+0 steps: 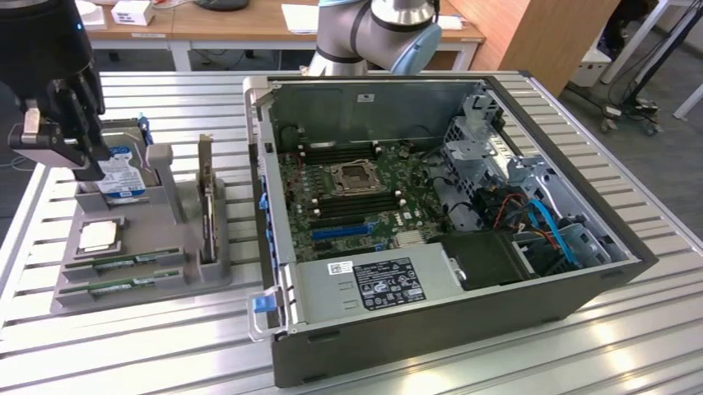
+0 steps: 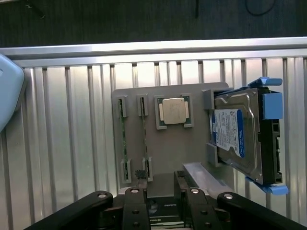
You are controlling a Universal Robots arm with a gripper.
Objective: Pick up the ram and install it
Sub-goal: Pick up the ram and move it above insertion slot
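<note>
Two green ram sticks stand on edge in the slots of a grey holder (image 1: 165,276): one ram stick (image 1: 123,262) behind, the other ram stick (image 1: 121,285) nearer the front. From the wrist camera they appear as thin edges, one ram stick (image 2: 123,139) beside the other (image 2: 145,139). My gripper (image 1: 77,156) hangs high above the holder's ram and CPU area, to the side of the hard drive. Its fingers (image 2: 134,211) are open and hold nothing. The open computer case (image 1: 615,247) lies on the exterior view's right, with its motherboard (image 1: 351,193) exposed.
The holder also carries a CPU (image 1: 99,236), a silver hard drive (image 1: 123,177) with a blue-white label, and a tall dark expansion card (image 1: 206,193) between the ram and the case. Everything rests on a slatted metal table (image 1: 132,354). Cables and a drive cage fill the case's right side.
</note>
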